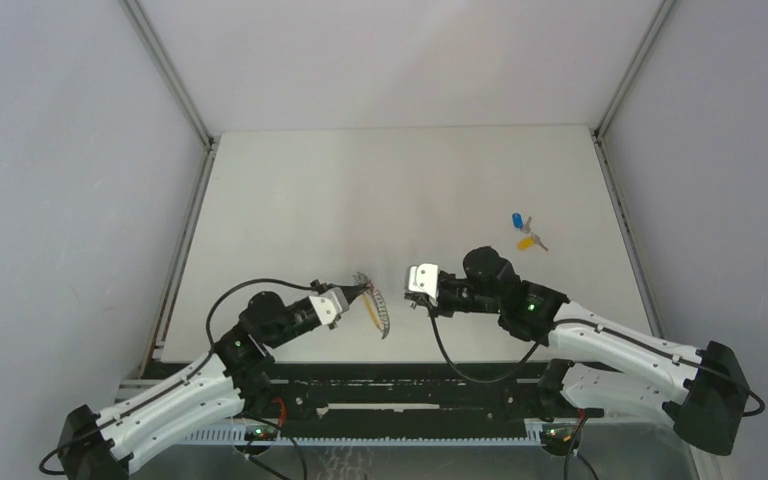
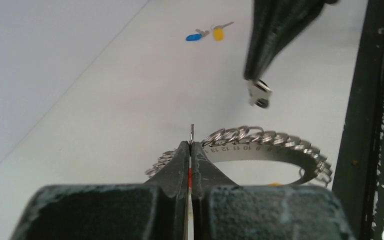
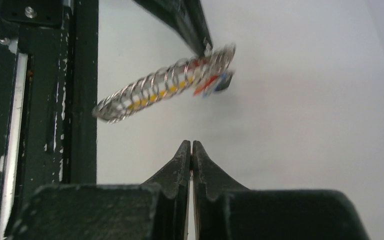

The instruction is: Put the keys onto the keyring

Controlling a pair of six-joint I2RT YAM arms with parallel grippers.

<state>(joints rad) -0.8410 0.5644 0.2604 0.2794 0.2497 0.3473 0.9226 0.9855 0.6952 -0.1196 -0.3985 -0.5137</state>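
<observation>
Keyring (image 2: 260, 138) pinched in the left gripper's (image 2: 190, 146) closed jaws; just beyond them, the right gripper's (image 3: 192, 146) closed jaws grip a black-rimmed key (image 2: 258, 93).

keyring (image 2: 265, 140): your left wrist view hides its near side behind the left gripper (image 2: 191, 150); in the right wrist view it is blurred, its coloured pieces smeared.
held key (image 2: 259, 93): hidden from you behind the pressed-together fingertips in the right wrist view; too small to make out from above.
right gripper (image 2: 254, 75): cut off by the top edge of the left wrist view.
keys (image 1: 527, 242), far right: too small to tell their blades.
</observation>
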